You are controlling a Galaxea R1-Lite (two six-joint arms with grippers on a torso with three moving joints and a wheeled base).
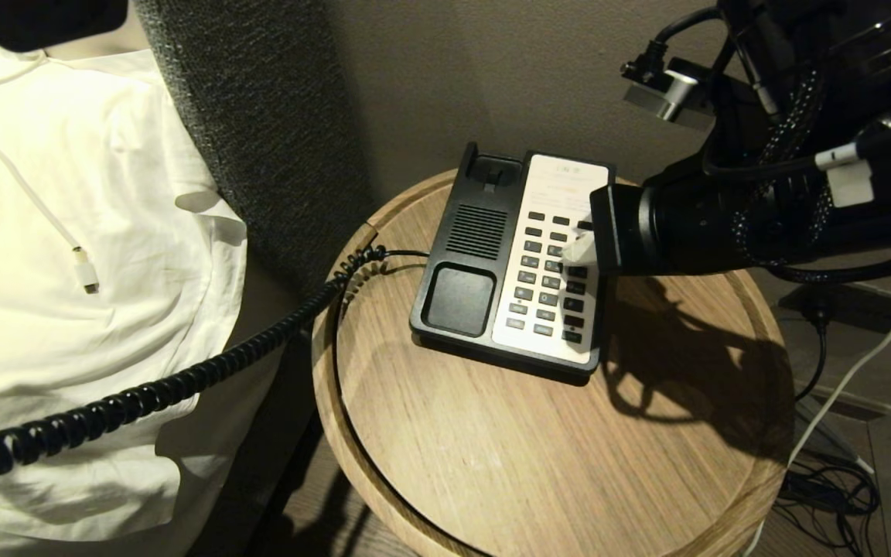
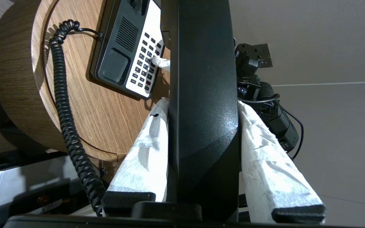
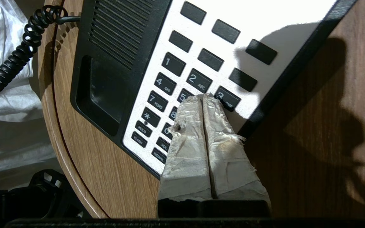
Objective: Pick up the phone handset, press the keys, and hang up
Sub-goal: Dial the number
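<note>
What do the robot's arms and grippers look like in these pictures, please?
Both arms are black. The right arm has a thick cylindrical forearm with braided black cables, a white tag and a small silver-and-black camera block above it. Each gripper, right gripper and left gripper, has two long flat fingers wrapped in crinkled white tape, frayed on the right, on black bases.

Round wooden side table point(image 1: 538, 464), grey upholstered headboard point(image 1: 260, 139), beige wall point(image 1: 507, 70).

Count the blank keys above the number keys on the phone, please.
6 blank keys: two rows of three on the white faceplate, directly above keys 1, 2 and 3. All six show in the right wrist view.
</note>
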